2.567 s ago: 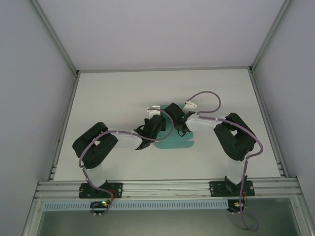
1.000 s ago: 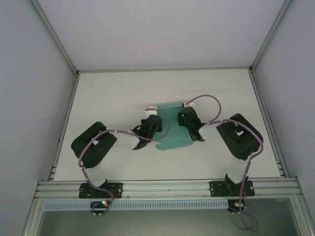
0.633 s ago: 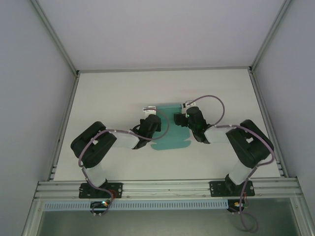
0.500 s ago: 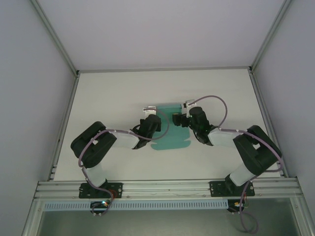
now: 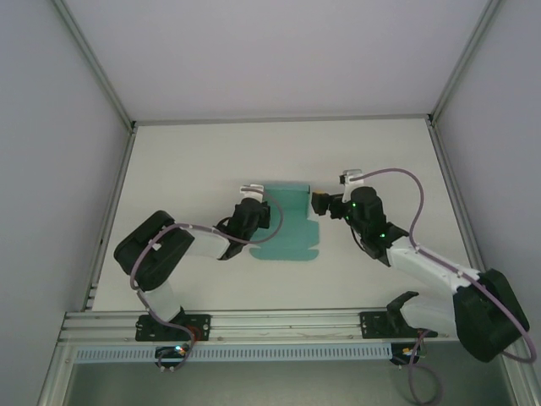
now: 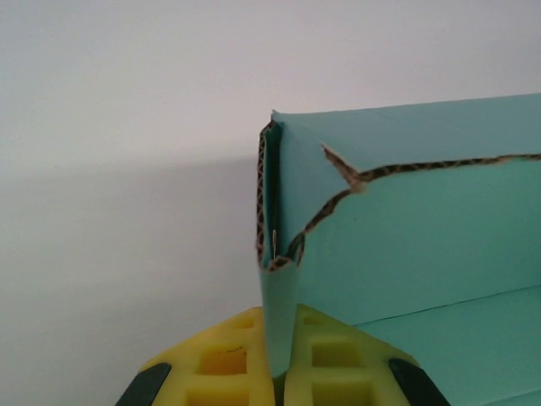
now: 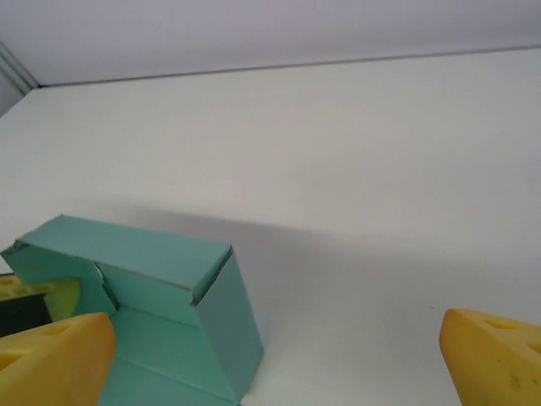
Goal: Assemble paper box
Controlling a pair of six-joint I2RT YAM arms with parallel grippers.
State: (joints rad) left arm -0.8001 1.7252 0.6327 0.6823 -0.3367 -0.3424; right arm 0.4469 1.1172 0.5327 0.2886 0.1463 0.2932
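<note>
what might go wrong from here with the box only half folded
1. The left pincer is shut on just one thin corner flap of the paper box; a pull could crease that flap or let it slip out.
2. The right pincer is open and apart from the box, so the raised wall has no support on that side and may spring back down.

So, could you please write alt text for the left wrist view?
The left gripper pinches an upright wall of the teal paper box between its yellow pads. Behind it lies the white table.
</note>
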